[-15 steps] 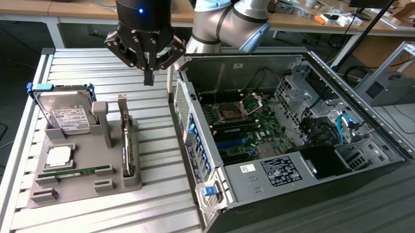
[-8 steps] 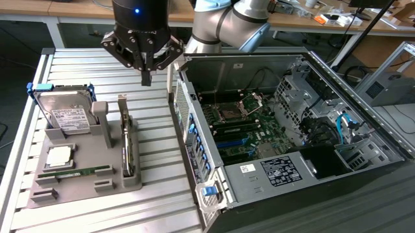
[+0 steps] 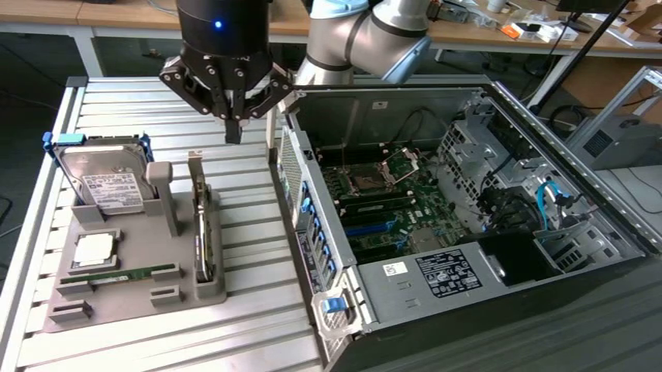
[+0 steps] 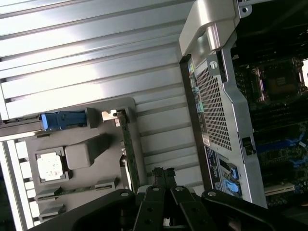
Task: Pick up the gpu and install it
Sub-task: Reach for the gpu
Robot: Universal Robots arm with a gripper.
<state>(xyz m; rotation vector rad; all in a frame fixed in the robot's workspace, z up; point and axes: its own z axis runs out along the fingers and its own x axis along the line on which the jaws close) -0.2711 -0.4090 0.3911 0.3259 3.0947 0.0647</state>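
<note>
- The hard drive sits in the holder, on the side far from the case. Leave it.
- The gpu stands on edge in the holder slot nearest the case, untouched.
- Your tool hangs pinched closed and empty above the table, beside the case. I'd open it and square it along the card's top edge.

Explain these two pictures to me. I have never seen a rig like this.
The machine is a robot arm ending in a gripper, shut and holding nothing. One picture comes from a camera off the arm, the other from a camera on its wrist. On the slatted table sits a grey holder with a hard drive, a processor chip, a RAM stick and the gpu, standing on edge. Beside it lies an open computer case. The gripper hangs above the table, near the gpu.
</note>
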